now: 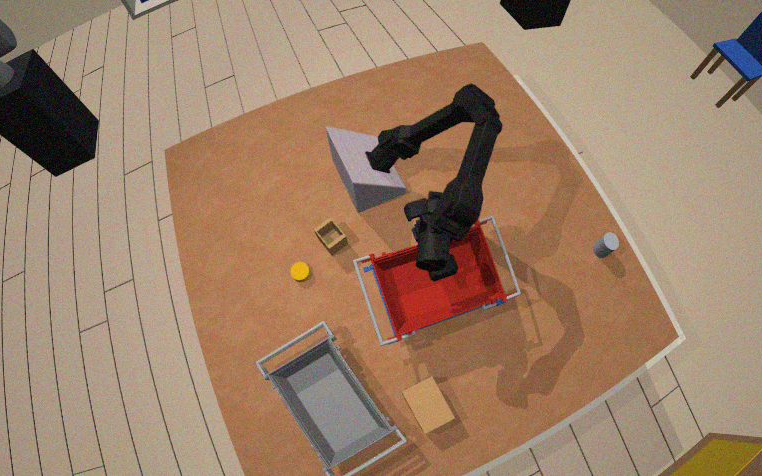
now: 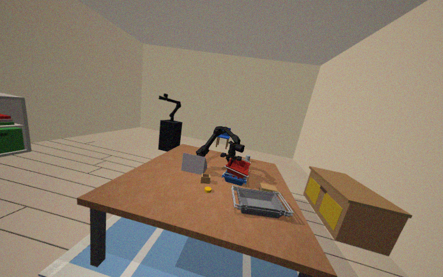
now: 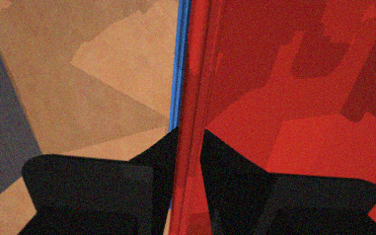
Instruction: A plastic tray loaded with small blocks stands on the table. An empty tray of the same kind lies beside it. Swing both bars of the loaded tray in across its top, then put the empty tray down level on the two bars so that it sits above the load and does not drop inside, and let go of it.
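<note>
My gripper (image 2: 230, 160) (image 3: 190, 133) is shut on the long rim of the red tray (image 1: 393, 298) (image 2: 239, 169) (image 3: 196, 74), with one finger on each side of its wall. The red tray is empty and hangs tilted, the gripped side high. Pale wire bars stick out past both its ends. Below it stands the blue tray (image 2: 235, 180) (image 3: 181, 64), mostly covered in the top view. Its load and the position of its own bars are hidden. Whether the two trays touch is unclear.
A grey tray (image 1: 302, 417) (image 2: 259, 212) with bars swung out stands apart. A wedge (image 1: 375, 171) (image 2: 192, 163) is beside the arm. Also there are a small open box (image 1: 330, 235), a yellow disc (image 1: 299, 271), a tan block (image 1: 428, 404) and a grey cylinder (image 1: 608, 243).
</note>
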`<state>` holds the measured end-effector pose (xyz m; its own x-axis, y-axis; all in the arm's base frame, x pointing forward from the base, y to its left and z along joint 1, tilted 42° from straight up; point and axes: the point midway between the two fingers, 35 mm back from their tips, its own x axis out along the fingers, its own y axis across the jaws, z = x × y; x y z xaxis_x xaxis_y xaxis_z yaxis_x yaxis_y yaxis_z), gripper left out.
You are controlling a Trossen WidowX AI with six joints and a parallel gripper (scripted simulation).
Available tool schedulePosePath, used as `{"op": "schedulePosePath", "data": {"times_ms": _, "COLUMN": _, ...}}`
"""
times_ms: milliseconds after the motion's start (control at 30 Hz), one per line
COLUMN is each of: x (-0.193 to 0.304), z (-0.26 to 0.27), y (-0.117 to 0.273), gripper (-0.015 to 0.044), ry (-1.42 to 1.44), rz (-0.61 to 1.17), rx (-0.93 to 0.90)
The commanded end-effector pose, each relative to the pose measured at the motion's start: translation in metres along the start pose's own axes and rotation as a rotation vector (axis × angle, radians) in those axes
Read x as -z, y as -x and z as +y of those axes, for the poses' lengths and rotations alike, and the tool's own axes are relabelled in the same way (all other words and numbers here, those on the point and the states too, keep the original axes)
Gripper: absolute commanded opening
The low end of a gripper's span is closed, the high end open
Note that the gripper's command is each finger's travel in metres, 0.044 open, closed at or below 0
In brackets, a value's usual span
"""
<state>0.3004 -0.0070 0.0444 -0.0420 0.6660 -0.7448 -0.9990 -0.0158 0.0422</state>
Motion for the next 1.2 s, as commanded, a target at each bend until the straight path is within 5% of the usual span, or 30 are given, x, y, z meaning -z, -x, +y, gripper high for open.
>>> {"op": "schedulePosePath", "data": {"times_ms": 0, "x": -0.0020, "z": 0.0026, "y": -0.0048, "gripper": 0.0000, "ry": -0.002, "rz": 0.000, "rx": -0.019}}
{"op": "schedulePosePath", "data": {"times_ms": 1167, "x": -0.0019, "z": 0.0052, "y": -0.0135, "gripper": 0.0000, "ry": -0.002, "rz": 0.000, "rx": -0.019}}
